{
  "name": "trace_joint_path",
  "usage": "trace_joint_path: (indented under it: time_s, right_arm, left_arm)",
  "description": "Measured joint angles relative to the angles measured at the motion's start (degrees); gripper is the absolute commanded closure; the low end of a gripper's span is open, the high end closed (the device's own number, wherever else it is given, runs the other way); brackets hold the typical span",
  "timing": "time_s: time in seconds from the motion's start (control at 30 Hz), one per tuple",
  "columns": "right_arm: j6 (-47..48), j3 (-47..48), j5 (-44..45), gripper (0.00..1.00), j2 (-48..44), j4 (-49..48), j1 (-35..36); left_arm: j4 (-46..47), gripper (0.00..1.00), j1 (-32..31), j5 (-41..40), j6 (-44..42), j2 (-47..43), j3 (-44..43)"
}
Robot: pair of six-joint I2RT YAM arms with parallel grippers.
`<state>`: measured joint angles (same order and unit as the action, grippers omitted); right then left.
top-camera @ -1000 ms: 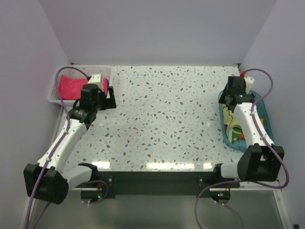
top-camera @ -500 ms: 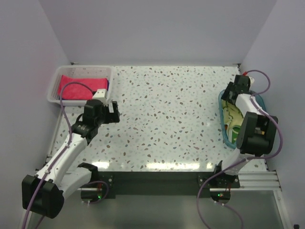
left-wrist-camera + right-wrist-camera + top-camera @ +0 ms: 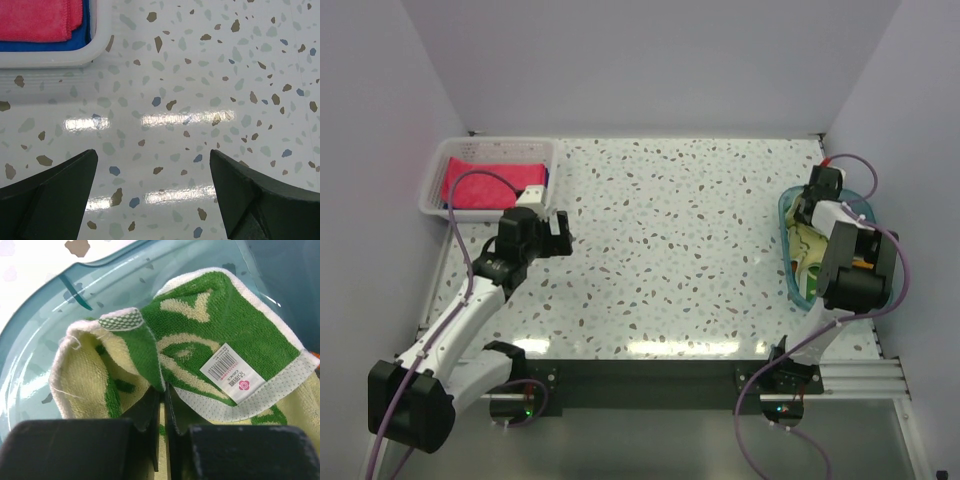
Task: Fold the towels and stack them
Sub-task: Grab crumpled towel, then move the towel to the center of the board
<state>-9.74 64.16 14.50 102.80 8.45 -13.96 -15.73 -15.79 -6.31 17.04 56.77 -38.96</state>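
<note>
Green towel (image 3: pixel 200 335): crumpled in blue tub (image 3: pixel 45 305), one folded corner pinched at the tips of the closed right gripper (image 3: pixel 162 390). Only the right wrist view shows this; overhead, the arm hides it. Pink towel (image 3: pixel 35 20) lies on blue towel (image 3: pixel 45 46) in basket (image 3: pixel 100 45), ahead-left of the left gripper (image 3: pixel 153 155), spread wide, holding nothing.

**Basket and tub flank a speckled desk**

A white desk (image 3: pixel 670 220) flecked with grey, brown and blue chips fills the booth, with pale lilac walls (image 3: pixel 650 60) on three sides. A white slotted basket (image 3: pixel 490 144) sits in the far left corner. A clear blue tub (image 3: pixel 790 262) lies along the right edge, well apart from the basket. Bars of reflected light (image 3: pixel 680 347) streak the near edge.
</note>
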Motion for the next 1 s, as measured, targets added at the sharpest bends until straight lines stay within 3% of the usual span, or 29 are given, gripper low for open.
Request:
trace_joint_path:
  time_s: [0.23, 0.5, 0.6, 0.8, 1.0]
  right_arm:
    - [1.57, -1.18, 2.25, 1.00, -3.37, -0.11, 0.02]
    - [3.50, 0.50, 3.93, 1.00, -16.41, 2.82, 1.73]
    - [5.33, 6.86, 4.57, 1.00, -19.65, 6.56, 5.53]
    - [10.29, 24.83, 5.92, 1.00, -20.57, 12.37, 19.61]
    - [14.08, 49.77, 6.08, 1.00, -14.43, 17.05, 29.55]
  left_arm:
    - [0.26, 0.00, 0.00, 0.13, 0.00, 0.02, 0.00]
    - [0.28, 0.00, 0.00, 0.13, 0.00, 0.02, 0.00]
    - [0.28, 0.00, 0.00, 0.13, 0.02, 0.07, 0.00]
    - [0.28, 0.00, 0.00, 0.07, 0.02, 0.61, 0.00]
    - [0.28, 0.00, 0.00, -0.35, 0.02, 0.63, 0.00]
